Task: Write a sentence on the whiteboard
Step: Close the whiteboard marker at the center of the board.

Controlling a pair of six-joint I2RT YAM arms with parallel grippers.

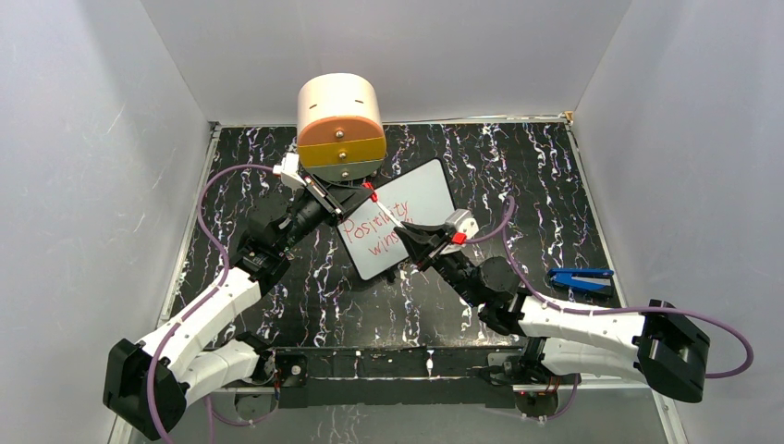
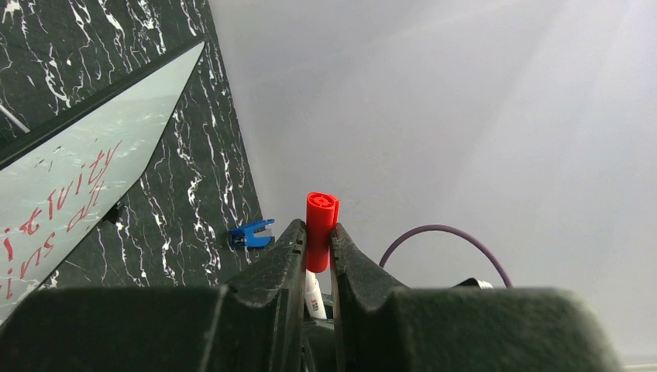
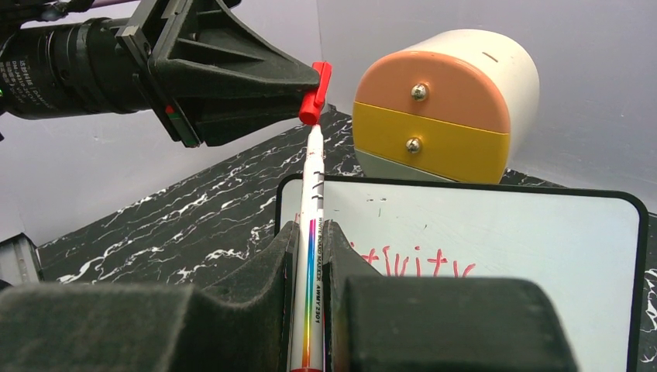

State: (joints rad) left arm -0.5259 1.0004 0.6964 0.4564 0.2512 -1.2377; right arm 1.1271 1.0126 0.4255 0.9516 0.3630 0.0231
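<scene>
Right wrist view shows it best: right tool (image 3: pixel 310 230) clamped on the marker (image 3: pixel 313 178), left tool (image 2: pixel 316 236) pinching the red cap (image 3: pixel 314 101), tip right at the cap's mouth. Looks like capping to me, so keep both in 1 line and push straight. The whiteboard (image 3: pixel 503 225) lies flat on the counter (image 3: pixel 194 225) below, with the sentence (image 1: pixel 377 236) on it in 2 red lines.

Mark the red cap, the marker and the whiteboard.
red cap (image 2: pixel 321 225): left wrist view, its red side wall.
marker (image 3: pixel 313 194): right wrist view, its white barrel.
whiteboard (image 1: pixel 422 191): top external view, bare upper right area.
</scene>
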